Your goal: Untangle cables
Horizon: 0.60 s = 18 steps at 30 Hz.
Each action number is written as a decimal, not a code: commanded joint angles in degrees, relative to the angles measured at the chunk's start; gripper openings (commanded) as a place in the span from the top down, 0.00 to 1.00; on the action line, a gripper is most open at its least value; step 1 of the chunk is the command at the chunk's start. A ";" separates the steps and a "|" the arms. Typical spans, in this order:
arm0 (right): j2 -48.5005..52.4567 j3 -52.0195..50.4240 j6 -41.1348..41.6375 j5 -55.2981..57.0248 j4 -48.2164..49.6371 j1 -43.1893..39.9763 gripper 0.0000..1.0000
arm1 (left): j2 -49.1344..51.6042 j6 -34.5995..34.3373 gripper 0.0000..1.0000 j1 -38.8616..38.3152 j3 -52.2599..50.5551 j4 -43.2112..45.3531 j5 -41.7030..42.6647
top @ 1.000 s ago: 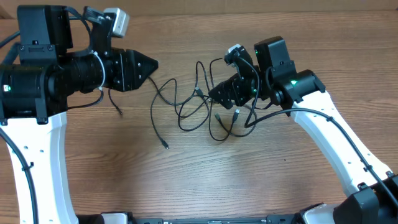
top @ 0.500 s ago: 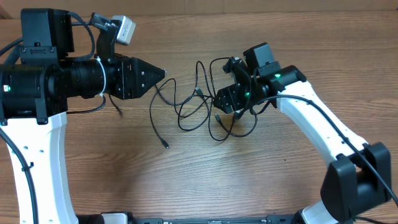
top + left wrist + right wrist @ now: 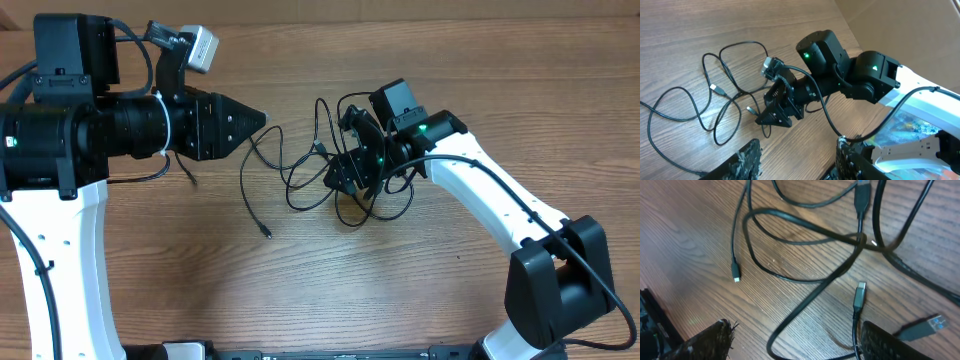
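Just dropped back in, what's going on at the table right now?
The right arm is at a loose tangle of thin black cables on the wooden table. The right pincer is open and low over the tangle's right side, with strands and plug ends between its fingers but nothing gripped. The left pincer is part open, held high above the table. The cables lie crossed, not yet separated.

Table point(image 3: 350, 290) matt wood grain; cables point(image 3: 859, 239) glossy black plastic.
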 commanded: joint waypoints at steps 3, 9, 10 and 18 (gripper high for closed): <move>0.70 -1.38 1.68 -0.72 0.70 -0.02 0.20 | -0.61 2.14 0.52 0.20 1.07 -0.55 1.09; 0.81 -1.38 2.16 -0.68 1.42 0.07 0.25 | -0.61 2.14 0.52 0.20 1.07 -0.52 1.09; 0.92 -1.40 2.75 -0.70 1.73 0.20 0.25 | -0.61 2.14 0.52 0.20 1.07 -0.52 1.09; 4.81 -1.68 3.17 -0.70 4.24 2.56 0.65 | -0.61 2.14 0.53 0.20 1.07 -0.55 1.09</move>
